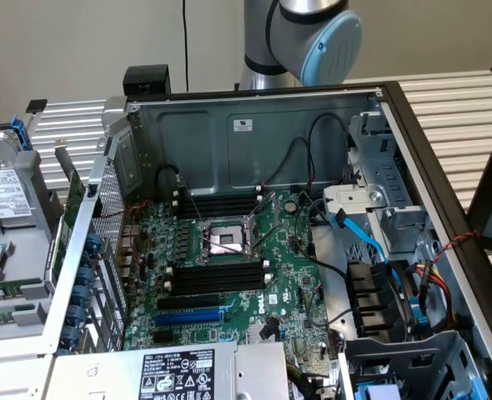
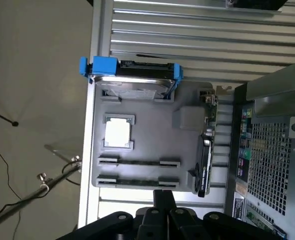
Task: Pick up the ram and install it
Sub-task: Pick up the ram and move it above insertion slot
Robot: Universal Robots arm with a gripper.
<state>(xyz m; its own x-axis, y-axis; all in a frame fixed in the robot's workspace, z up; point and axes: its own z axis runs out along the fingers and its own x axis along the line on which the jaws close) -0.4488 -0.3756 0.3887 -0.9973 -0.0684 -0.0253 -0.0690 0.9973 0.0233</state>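
Note:
Two ram sticks, thin and green, lie side by side in holders on a grey tray: one ram farther from my fingers, the other ram right by them. My gripper hangs above the tray's edge close to that nearer stick, shut with nothing between its black fingers. In the exterior view the open computer case holds a green motherboard with black memory slots beside the processor socket.
The tray also carries a hard drive in a blue caddy, a processor chip and an upright expansion card. The case's perforated metal wall stands next to the tray. A blue expansion slot and loose cables lie inside the case.

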